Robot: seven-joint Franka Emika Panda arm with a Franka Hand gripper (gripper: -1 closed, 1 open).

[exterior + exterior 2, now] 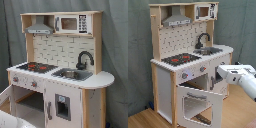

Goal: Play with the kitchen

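Though the kitchen (188, 60) stands tall on the floor, filling both exterior views, it looks stiff, light wood; its swung-out oven door (198, 102) is best taken at its handle. The gripper (220, 74), at 3 o'clock of the door, touches nothing; how far it is spread I cannot tell.

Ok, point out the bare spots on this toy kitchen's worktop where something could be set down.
The rounded white counter end beside the sink is bare. The black-red hob is flat and empty too. It is crowded at the black faucet and beside the right-hand cabinet door, where the arm's gripper sits.
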